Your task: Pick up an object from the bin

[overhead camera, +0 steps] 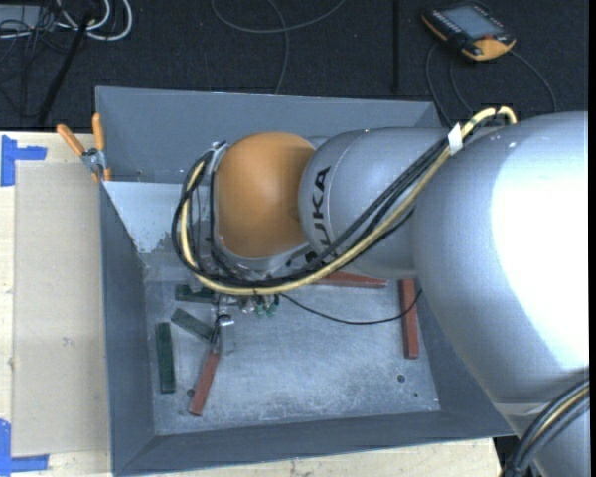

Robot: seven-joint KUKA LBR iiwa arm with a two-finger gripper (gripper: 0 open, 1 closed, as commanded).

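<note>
- The KUKA arm's gripper (222, 322) hung low over the floor of the grey bin (318, 386), under the arm's orange cover; whether it was wide or narrow could not be told.
- A red-brown stick (205, 381) lay slanting, its upper end right below the gripper.
- A grey-green flat piece (190, 320) lay just left of the gripper.
- A dark green bar (165, 358) lay near the gripper, to its lower left.
- Two more red-brown sticks (410, 332) lay well to the gripper's right.
</note>
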